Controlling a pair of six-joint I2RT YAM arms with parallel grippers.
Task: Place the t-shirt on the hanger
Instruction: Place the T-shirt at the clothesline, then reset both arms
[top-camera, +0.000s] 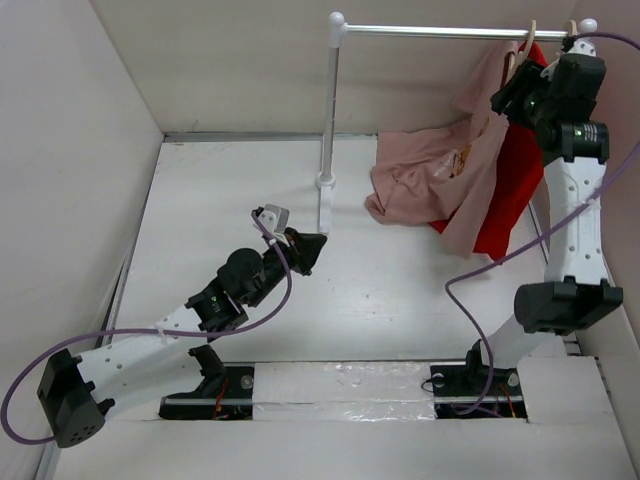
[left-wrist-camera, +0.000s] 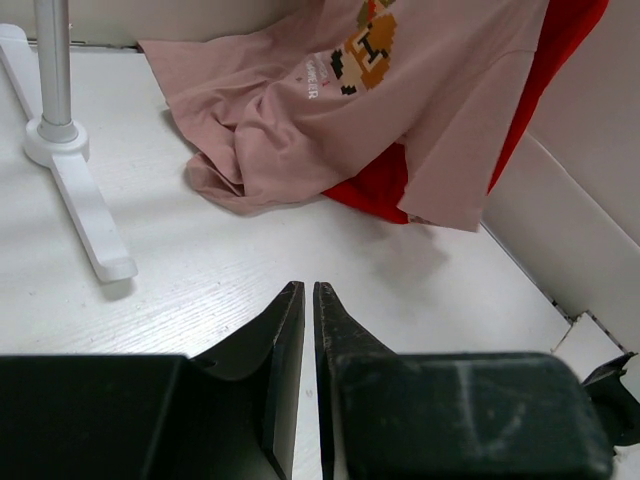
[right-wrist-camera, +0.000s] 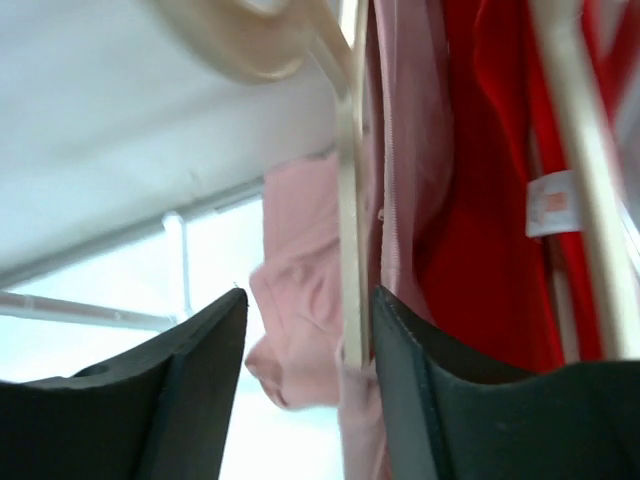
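T-shirt (top-camera: 440, 175) hung from the rail (top-camera: 440, 32) end, hem heaped on the table (top-camera: 230, 180), hanger (right-wrist-camera: 350, 200) flanked by the spread right gripper (right-wrist-camera: 308, 296), left gripper (left-wrist-camera: 308, 290) clenched on nothing.

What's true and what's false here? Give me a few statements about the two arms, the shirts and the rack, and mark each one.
1. The left gripper is shut and holds nothing. True.
2. The right gripper rests low on the table. False: it is raised by the rack's rail, jaws open, with the hanger between them.
3. The pink t-shirt lies wholly flat on the table. False: its upper part hangs near the rail, and its lower part bunches on the table.
4. A red shirt hangs behind the pink t-shirt. True.
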